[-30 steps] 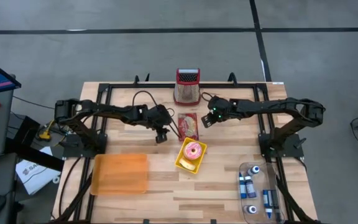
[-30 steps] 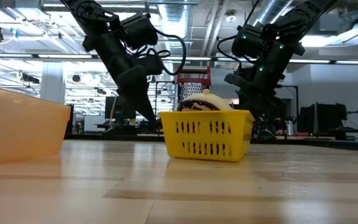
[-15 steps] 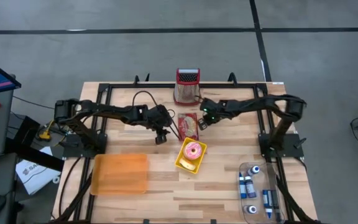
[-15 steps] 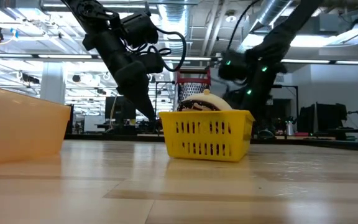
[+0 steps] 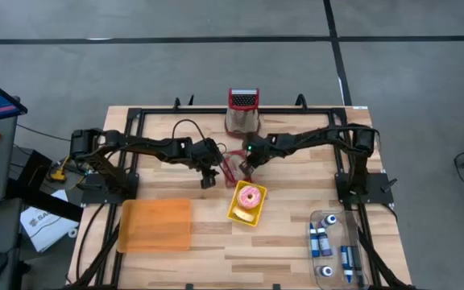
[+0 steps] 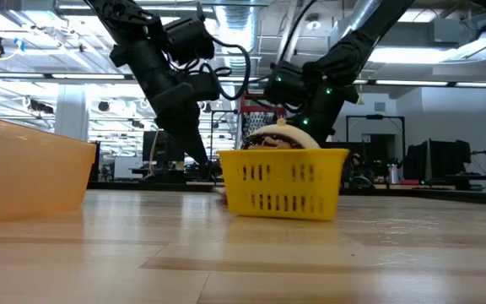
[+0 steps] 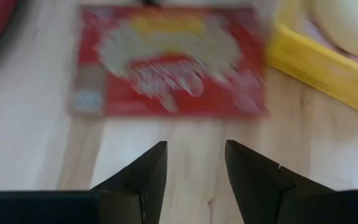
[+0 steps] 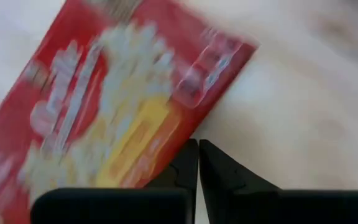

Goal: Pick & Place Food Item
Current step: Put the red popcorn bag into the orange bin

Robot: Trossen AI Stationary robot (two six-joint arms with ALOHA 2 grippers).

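Observation:
A red food packet [image 5: 232, 167] lies flat on the wooden table, just beyond the yellow basket [image 5: 249, 213] that holds a pink-iced donut [image 5: 250, 195]. My right gripper [image 5: 244, 167] is shut and low at the packet's right side; the right wrist view shows the packet [image 8: 104, 106] right beside the shut gripper [image 8: 198, 152]. My left gripper [image 5: 209, 179] stands open over bare wood at the packet's left. In the left wrist view nothing lies in the open gripper [image 7: 194, 165], and the packet [image 7: 173, 62] lies just ahead of it. My right gripper meets the packet's edge [image 8: 194, 127], near the middle of its long side, with the outer side of one shut finger [image 8: 188, 163]. The fingers slant down from the table's far right. The packet lies flat on the table.
A red-topped metal grater [image 5: 243, 109] stands at the far edge, behind the packet. An orange tray [image 5: 155, 224] lies near the front left. A clear bin [image 5: 333, 246] of small bottles sits at the front right. Black frame rails [image 5: 135, 121] run along the table's sides.
My right gripper has moved a little toward the table's left and gone down to the packet's side. The packet has slid a little toward my left gripper.

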